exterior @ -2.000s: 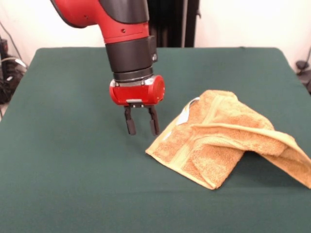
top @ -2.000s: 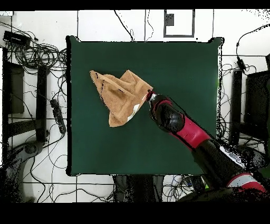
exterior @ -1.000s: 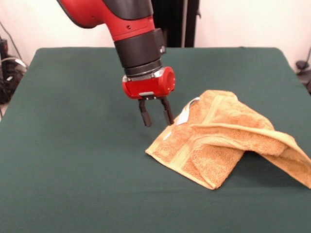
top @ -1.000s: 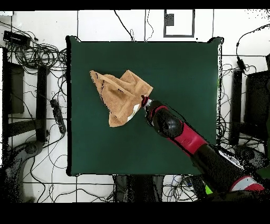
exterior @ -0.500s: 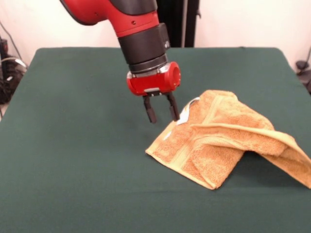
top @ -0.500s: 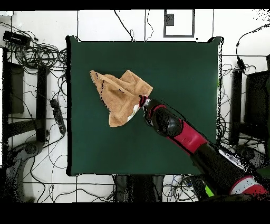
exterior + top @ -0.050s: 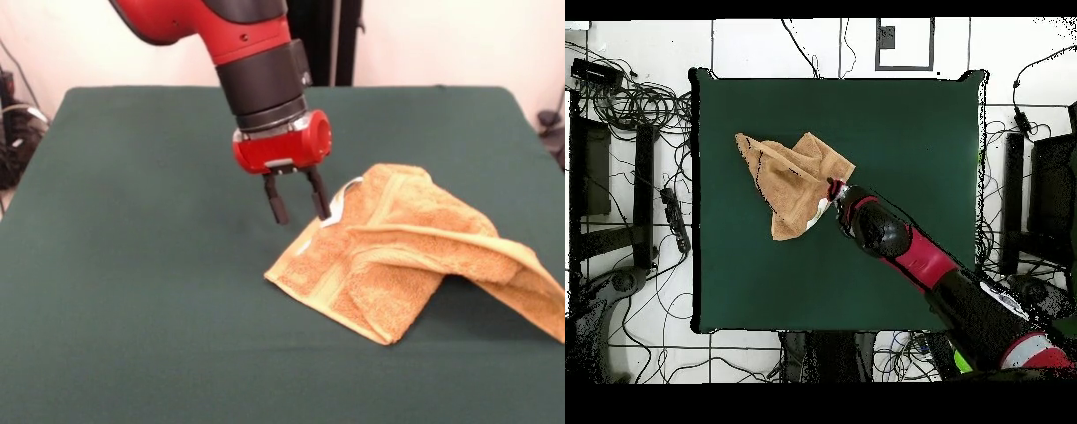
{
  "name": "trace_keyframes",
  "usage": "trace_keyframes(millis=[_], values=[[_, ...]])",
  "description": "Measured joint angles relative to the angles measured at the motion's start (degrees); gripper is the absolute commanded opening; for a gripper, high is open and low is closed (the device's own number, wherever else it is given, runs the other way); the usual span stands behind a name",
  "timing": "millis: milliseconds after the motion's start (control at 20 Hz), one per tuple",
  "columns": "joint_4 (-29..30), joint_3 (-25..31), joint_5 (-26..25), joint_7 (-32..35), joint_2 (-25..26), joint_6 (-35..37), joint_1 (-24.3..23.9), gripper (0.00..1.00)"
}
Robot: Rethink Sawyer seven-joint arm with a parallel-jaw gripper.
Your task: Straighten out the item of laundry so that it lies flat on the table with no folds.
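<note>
The orange-tan towel (image 7: 415, 252) lies crumpled and folded over itself on the right half of the green table (image 7: 132, 265). Its white tag (image 7: 340, 205) shows at the far left edge of the heap. My gripper (image 7: 301, 212) hangs open just above the table at that edge, and its right finger stands close beside the tag. Nothing is between the fingers. In the overhead view the towel (image 7: 793, 180) sits left of the table's (image 7: 905, 130) middle, and the gripper (image 7: 835, 191) is at its right border.
Cables and black equipment (image 7: 625, 170) lie on the floor around the table in the overhead view. Dark stands (image 7: 309, 40) rise behind the table's far side.
The gripper has travelled to the right across the table, from open cloth to the towel's tagged edge. It stayed open. The towel has not moved.
</note>
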Motion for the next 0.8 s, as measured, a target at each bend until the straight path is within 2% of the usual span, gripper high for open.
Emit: trace_keyframes(millis=[500, 800], values=[[-0.5, 3.4, -1.6, 0.0, 7.8, -0.6, -2.1, 1.00], [-0.6, 4.8, -2.8, 0.0, 9.2, -0.5, -3.9, 1.00]])
